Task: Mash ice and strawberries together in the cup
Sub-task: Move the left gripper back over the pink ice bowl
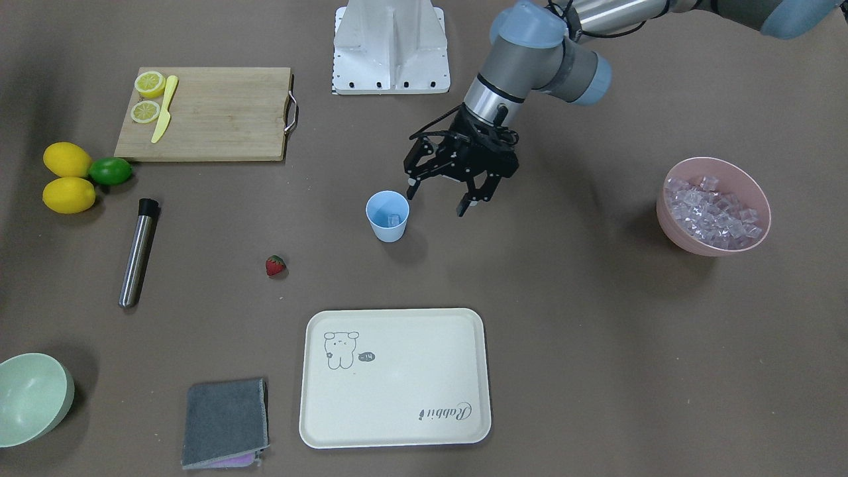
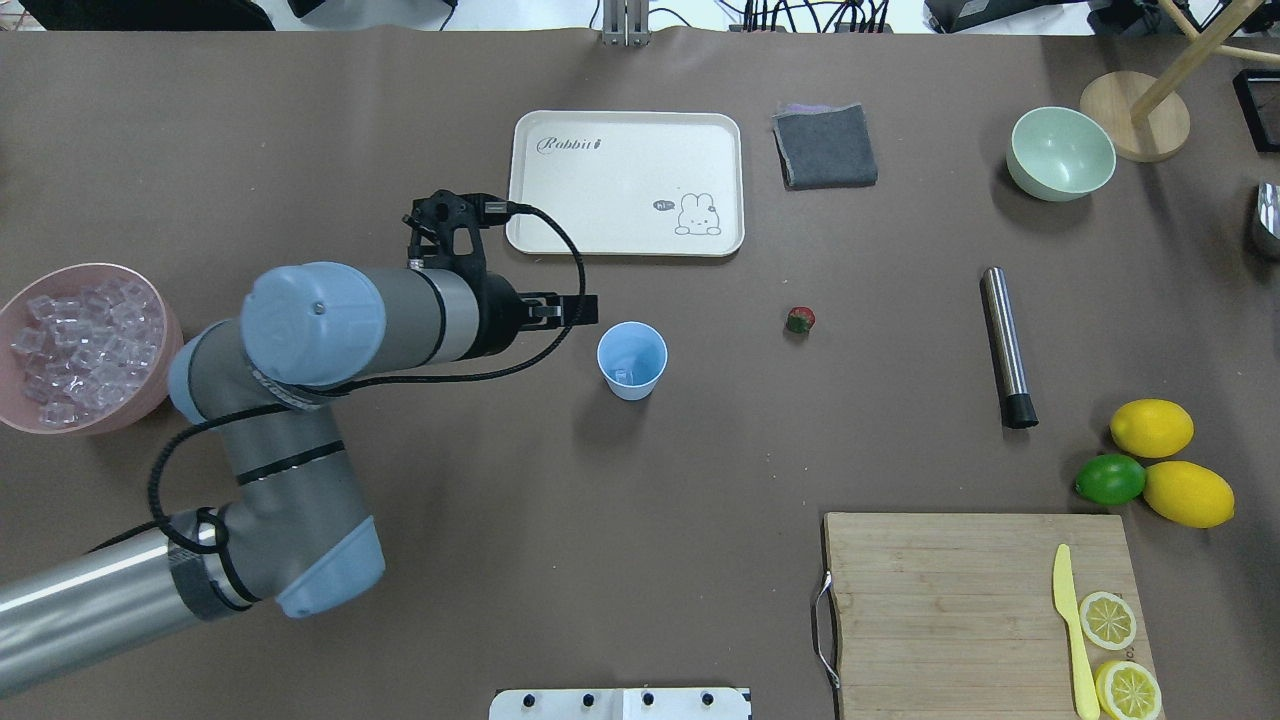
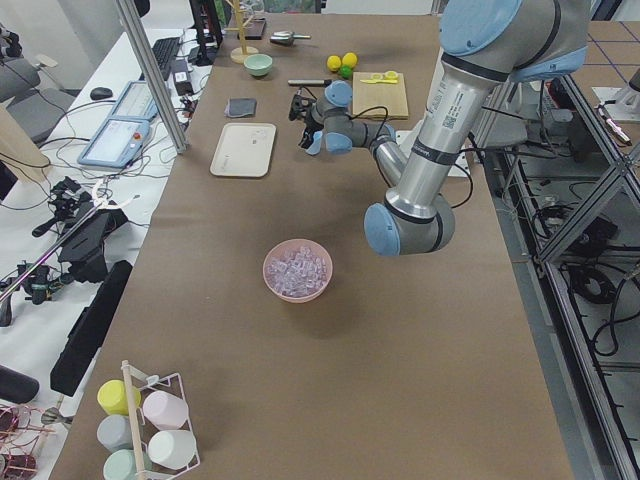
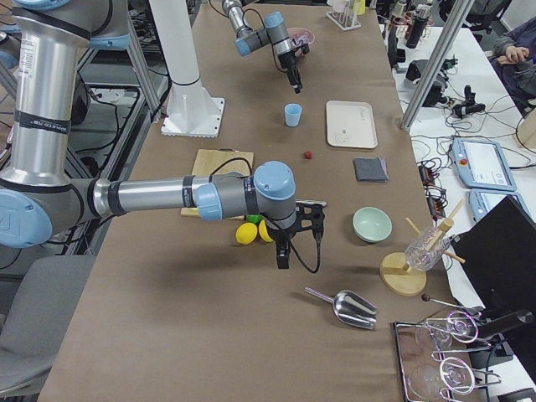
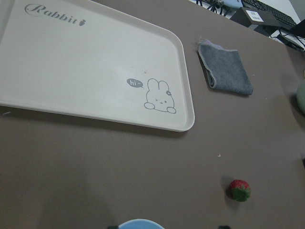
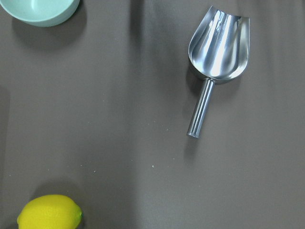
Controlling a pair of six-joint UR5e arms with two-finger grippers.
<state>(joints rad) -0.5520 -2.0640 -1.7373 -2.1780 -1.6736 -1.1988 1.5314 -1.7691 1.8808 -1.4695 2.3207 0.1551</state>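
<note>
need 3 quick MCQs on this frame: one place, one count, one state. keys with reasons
1. The strawberry is: A on the table, apart from the cup; B inside the cup; C touching the cup.
2. Count of whole lemons: A one; B two; C three.
3. The left gripper is: A shut on the cup; B open, empty; C shut on the strawberry.
A: bare table lies between it and the cup. B: two sit beside the lime. B: jaws spread, nothing between them.
</note>
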